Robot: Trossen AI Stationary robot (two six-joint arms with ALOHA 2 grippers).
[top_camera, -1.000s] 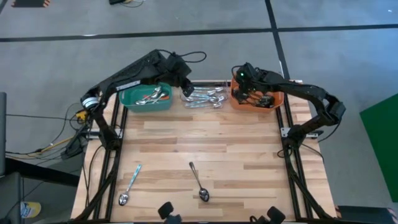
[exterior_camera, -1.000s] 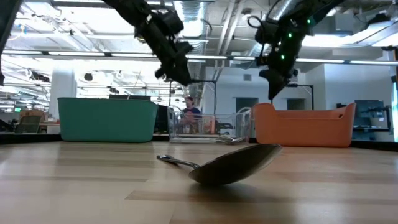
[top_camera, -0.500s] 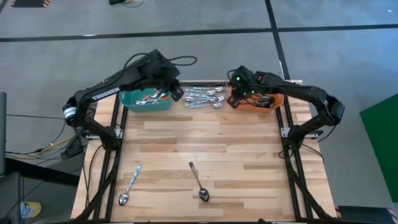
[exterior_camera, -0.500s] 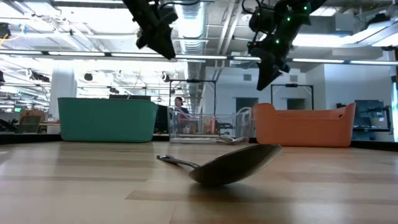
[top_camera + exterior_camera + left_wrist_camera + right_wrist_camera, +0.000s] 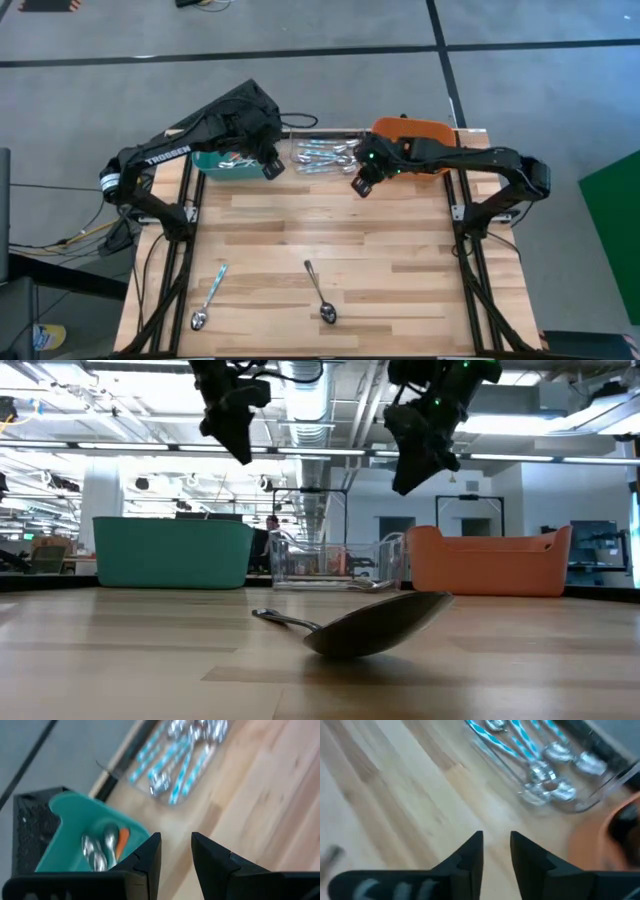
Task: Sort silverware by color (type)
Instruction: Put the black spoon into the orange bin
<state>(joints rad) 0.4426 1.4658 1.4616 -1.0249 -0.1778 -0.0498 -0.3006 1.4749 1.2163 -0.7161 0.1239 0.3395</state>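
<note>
Two spoons lie flat on the table near its front edge: a teal-handled one and a dark-handled one, whose bowl fills the low view. At the far edge stand a teal bin holding orange-handled spoons, a clear bin with teal-handled spoons, and an orange bin. My left gripper hangs open above the teal bin's near right corner. My right gripper hangs open above bare table just in front of the clear bin. Nothing is between either pair of fingers.
The three bins stand in a row along the far edge. Bare wood stretches between the bins and the two loose spoons. Black frame rails run down both table sides. A person stands far off in the room behind.
My left gripper has come away from above the clear bin's left end, going up, toward the table's left and near edges. My right gripper has left the orange bin and swung toward the table's left and near edges, over the wood in front of the clear bin.
</note>
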